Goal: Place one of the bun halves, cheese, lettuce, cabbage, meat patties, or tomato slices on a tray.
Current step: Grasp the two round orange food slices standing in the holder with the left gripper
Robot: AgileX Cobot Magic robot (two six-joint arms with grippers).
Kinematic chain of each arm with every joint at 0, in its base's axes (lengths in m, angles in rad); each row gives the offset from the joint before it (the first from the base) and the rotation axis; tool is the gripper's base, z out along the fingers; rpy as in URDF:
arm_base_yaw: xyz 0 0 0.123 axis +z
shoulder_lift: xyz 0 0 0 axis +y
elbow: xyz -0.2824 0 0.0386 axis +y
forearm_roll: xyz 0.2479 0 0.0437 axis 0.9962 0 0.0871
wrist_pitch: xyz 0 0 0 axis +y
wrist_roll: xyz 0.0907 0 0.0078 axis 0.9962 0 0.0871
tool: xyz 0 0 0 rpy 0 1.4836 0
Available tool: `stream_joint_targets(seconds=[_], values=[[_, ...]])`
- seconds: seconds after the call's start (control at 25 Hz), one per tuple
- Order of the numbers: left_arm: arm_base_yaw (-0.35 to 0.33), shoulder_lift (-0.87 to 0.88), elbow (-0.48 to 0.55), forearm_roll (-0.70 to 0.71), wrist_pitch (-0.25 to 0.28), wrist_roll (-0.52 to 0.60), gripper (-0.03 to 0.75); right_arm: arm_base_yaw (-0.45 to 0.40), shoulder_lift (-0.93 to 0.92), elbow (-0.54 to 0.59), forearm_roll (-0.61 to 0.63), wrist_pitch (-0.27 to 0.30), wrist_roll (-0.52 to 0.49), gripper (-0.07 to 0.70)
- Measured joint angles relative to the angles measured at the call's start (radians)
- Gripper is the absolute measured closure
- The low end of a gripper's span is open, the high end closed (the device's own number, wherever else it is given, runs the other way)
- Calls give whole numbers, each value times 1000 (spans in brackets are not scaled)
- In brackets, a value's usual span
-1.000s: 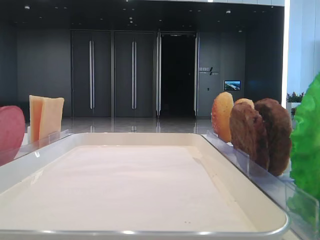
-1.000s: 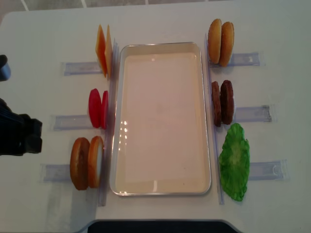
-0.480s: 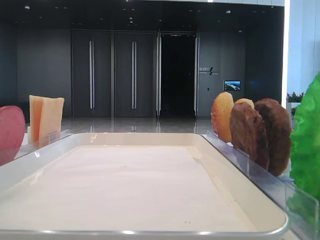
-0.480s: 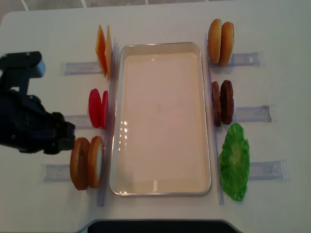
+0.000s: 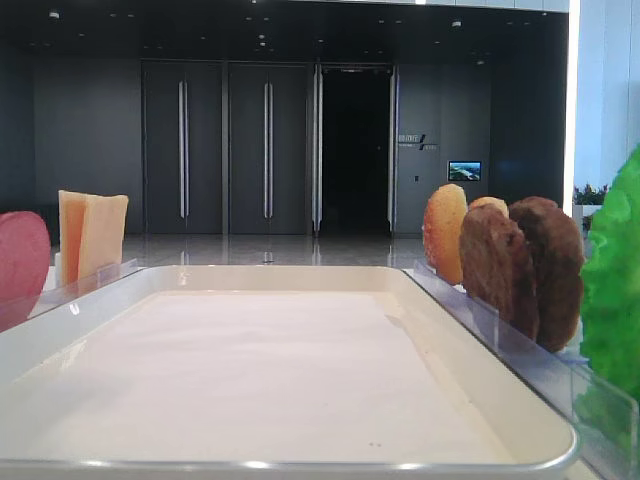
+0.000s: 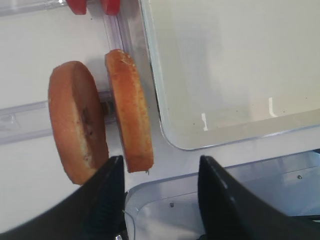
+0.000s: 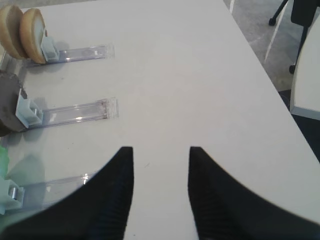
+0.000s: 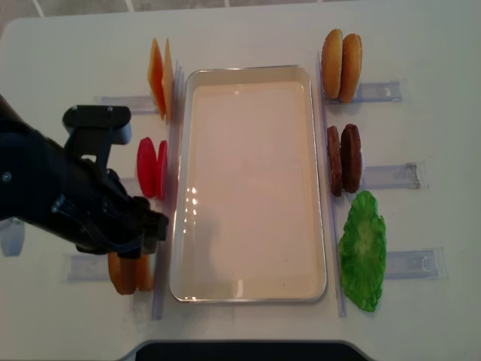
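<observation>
Now the left gripper (image 6: 157, 172) hangs with jaws apart over the bun halves (image 6: 100, 120), which stand on edge in their rack (image 6: 20, 120) beside the empty tray (image 6: 230, 65), probably so fingers can straddle one; nothing is gripped.

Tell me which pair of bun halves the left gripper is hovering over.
The bun halves at the tray's near-left corner, below the tomato slices; the other pair stands at the far right, away from the left gripper.

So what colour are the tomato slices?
Pinkish-red; the tomato slices show best in the overhead realsense view.
</observation>
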Motion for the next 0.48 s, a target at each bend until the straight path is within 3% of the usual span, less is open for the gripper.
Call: stream_joint_targets(seconds=[0.48], values=[[-3,0,0,88,-6,-74,265,0,0,0,0,0,0,346]])
